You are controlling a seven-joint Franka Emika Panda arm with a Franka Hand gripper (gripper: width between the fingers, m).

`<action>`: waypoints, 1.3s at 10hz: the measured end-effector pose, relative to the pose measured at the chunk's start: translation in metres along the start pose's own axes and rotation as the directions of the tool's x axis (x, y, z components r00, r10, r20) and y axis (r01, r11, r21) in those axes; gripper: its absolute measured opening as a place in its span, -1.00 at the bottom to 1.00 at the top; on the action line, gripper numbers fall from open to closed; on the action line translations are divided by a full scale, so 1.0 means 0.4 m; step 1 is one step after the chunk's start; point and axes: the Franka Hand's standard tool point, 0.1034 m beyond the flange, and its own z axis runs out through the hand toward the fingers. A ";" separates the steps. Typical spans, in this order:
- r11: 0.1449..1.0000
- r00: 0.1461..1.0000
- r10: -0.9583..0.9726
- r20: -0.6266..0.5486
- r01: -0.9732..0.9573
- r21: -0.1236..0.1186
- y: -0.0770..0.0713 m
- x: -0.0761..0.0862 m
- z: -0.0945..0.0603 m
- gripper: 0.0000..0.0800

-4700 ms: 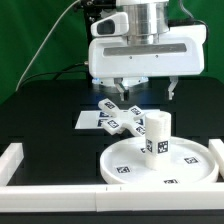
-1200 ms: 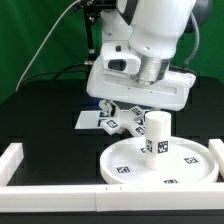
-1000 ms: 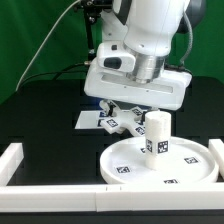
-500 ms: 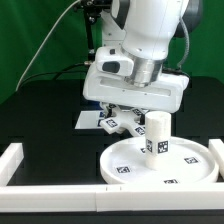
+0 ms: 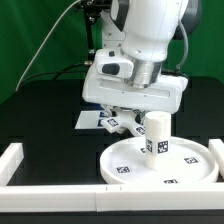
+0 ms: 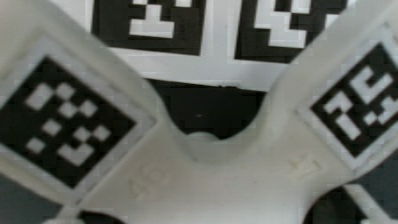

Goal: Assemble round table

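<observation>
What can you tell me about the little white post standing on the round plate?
The post is a short, thick, white cylinder that looks like plastic, with a flat top. Two small black-and-white square tags sit on its side. It stands upright on the round plate, near its middle. Nothing else appears to touch it.

The exterior camera stands in front of the black tabletop (image 5: 45,110), a little above it. It looks down and across at middling range, the big white robot arm (image 5: 150,40) in the upper centre. The wrist camera stares down from very close. Both views share the white flat-armed plastic piece with square tags (image 5: 120,123) (image 6: 196,175) and the thin flat white marker board (image 5: 87,119) (image 6: 187,62).
</observation>
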 end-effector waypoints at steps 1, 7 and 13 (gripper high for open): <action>1.000 1.000 0.000 0.000 0.000 0.000 0.000 0.000 0.000 0.12; 0.977 0.994 0.086 0.060 -0.096 0.192 -0.026 0.021 -0.154 0.12; 0.965 0.916 0.188 -0.356 -0.104 0.243 0.001 0.061 -0.239 0.12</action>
